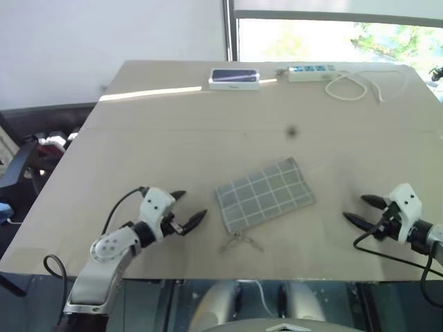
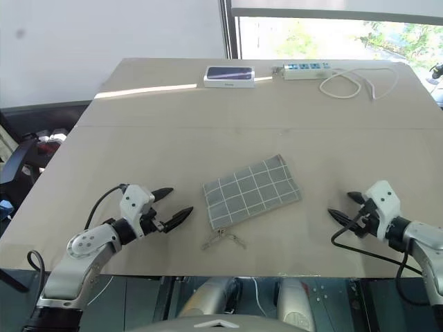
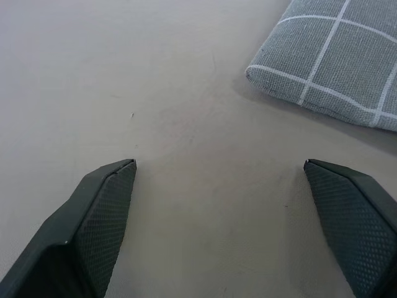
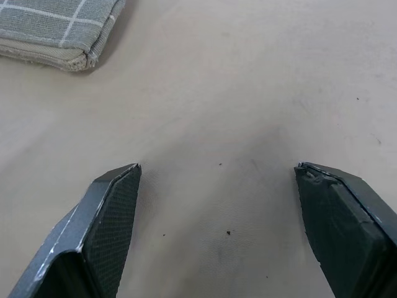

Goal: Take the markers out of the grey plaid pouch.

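Observation:
The grey plaid pouch [image 1: 264, 194] lies flat and closed near the table's front edge, between my two arms, with a small pull [image 1: 240, 241] trailing from its near-left end. The markers are hidden. My left gripper [image 1: 188, 208] hovers open just left of the pouch, pointing at it, nothing between its fingers. One corner of the pouch [image 3: 335, 59] appears in the left wrist view. My right gripper [image 1: 358, 209] stands open to the right of the pouch, a short gap away, also empty. Another corner of the pouch [image 4: 56, 28] lies ahead in the right wrist view.
A white box with a dark top [image 1: 234, 78] sits at the table's far edge. Beside it lie a white power strip [image 1: 313, 71] and its looped cord [image 1: 360, 84]. A small dark spot [image 1: 291, 131] marks the tabletop beyond the pouch.

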